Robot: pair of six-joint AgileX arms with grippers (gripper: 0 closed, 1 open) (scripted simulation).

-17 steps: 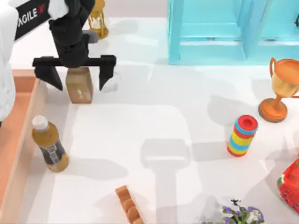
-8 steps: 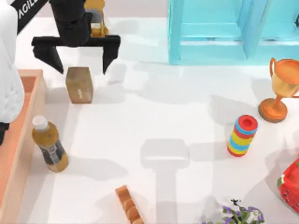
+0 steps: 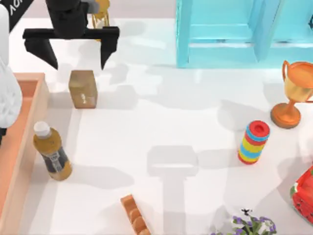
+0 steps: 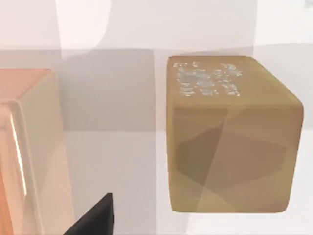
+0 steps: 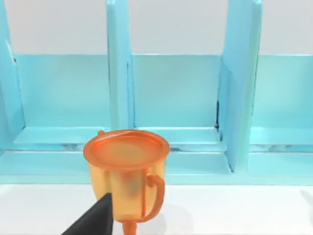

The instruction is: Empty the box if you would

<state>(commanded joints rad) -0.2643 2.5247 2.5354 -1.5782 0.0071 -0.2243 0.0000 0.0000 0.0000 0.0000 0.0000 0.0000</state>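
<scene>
The box [image 3: 30,128] runs along the table's left edge, orange-brown with thick pale walls; my left arm hides part of it. Its wall [image 4: 29,147] also shows in the left wrist view. A small tan carton [image 3: 82,88] stands on the table just right of the box's far corner, and is seen close up as the carton [image 4: 230,137]. An amber bottle [image 3: 51,152] with a white cap stands outside the box, against its right wall. My left gripper [image 3: 78,66] hovers open just beyond the carton, holding nothing. My right gripper [image 5: 95,220] faces a trophy.
A turquoise cabinet [image 3: 234,34] stands at the back. An orange trophy [image 3: 293,93] and a coloured ring stack [image 3: 254,142] are on the right. An hourglass [image 3: 100,14] sits behind the left gripper. A wooden block piece [image 3: 134,215], flowers [image 3: 249,225] and a red object [image 3: 303,193] line the front.
My left gripper, open astride the carton a second ago, has drawn back toward the far side. The carton stays standing on the table.
</scene>
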